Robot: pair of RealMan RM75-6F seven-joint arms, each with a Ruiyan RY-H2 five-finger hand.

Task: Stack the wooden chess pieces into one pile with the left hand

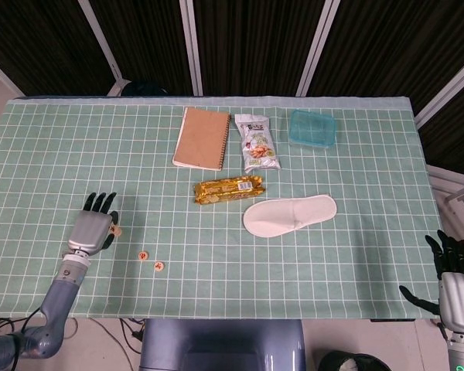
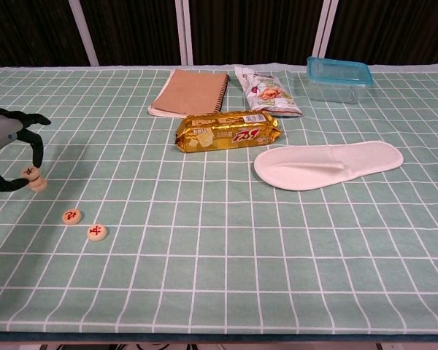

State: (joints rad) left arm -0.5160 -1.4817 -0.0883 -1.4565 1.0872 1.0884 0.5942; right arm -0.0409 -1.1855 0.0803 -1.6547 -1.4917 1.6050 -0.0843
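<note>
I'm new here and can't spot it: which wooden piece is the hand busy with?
Find the gold snack bar mid-table, then look far left to the left hand. The piece sits between its fingers, over another piece; the two loose pieces lie nearer, untouched.

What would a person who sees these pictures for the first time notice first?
Probably the white slipper, lying right of centre on the green checked tablecloth, with the shiny gold snack pack beside it. Then the left robot hand at the cloth's left edge, pinching a wooden chess piece just above another one, while two more pieces lie loose nearby.
</note>
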